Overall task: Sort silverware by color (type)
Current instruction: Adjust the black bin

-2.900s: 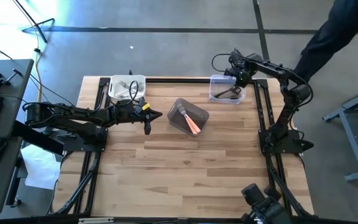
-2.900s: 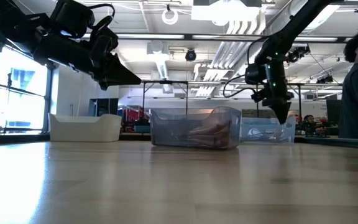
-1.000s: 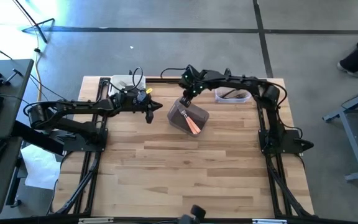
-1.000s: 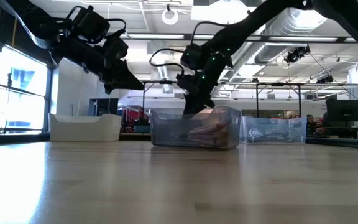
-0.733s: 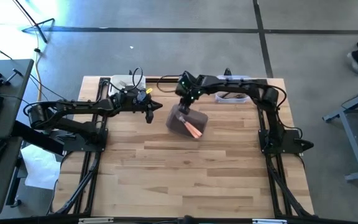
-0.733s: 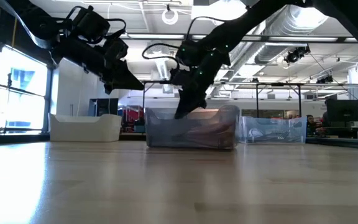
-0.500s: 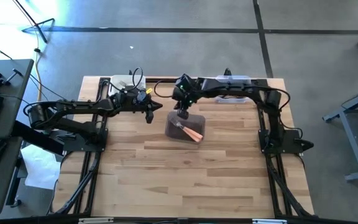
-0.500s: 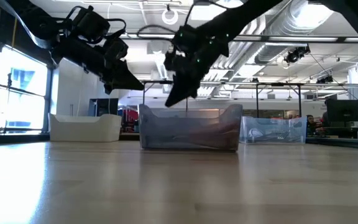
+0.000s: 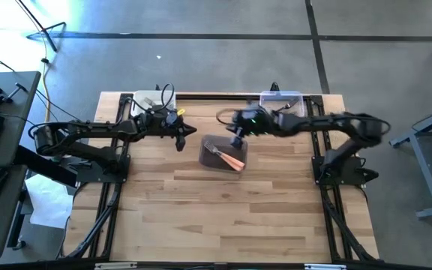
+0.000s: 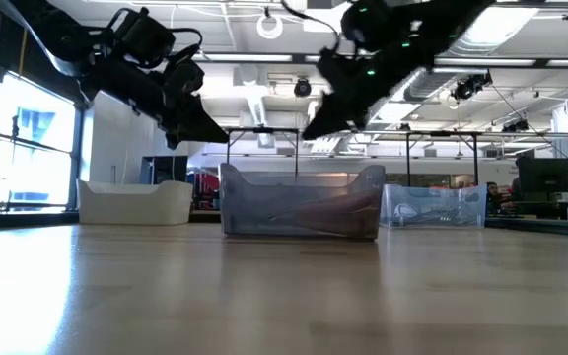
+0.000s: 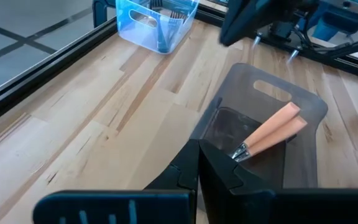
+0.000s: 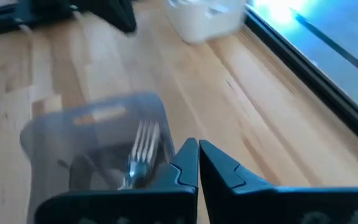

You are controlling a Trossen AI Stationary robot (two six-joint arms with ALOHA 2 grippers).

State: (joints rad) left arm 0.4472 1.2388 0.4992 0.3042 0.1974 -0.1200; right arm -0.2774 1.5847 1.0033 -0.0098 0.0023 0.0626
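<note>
Grey-tinted tub sits mid-table with the silverware already sorted into it: orange-handled forks lying flat inside, tines toward one end wall. My right gripper hangs just above the tub's far edge, fingers clenched on nothing. Left gripper waits in the air beside the tub, toward the white tub, also pinched shut and empty.

My read of the step: the silverware is sorted by color, and the forks stay in the grey-tinted tub. The two orange handles lie touching.

In the way: tub walls are tall relative to the forks, so a tilted approach risks nudging the tub. Clear blue tub with dark-handled forks sits at the far edge, well apart. Left arm is near enough that I'd keep my sweep on my side.
</note>
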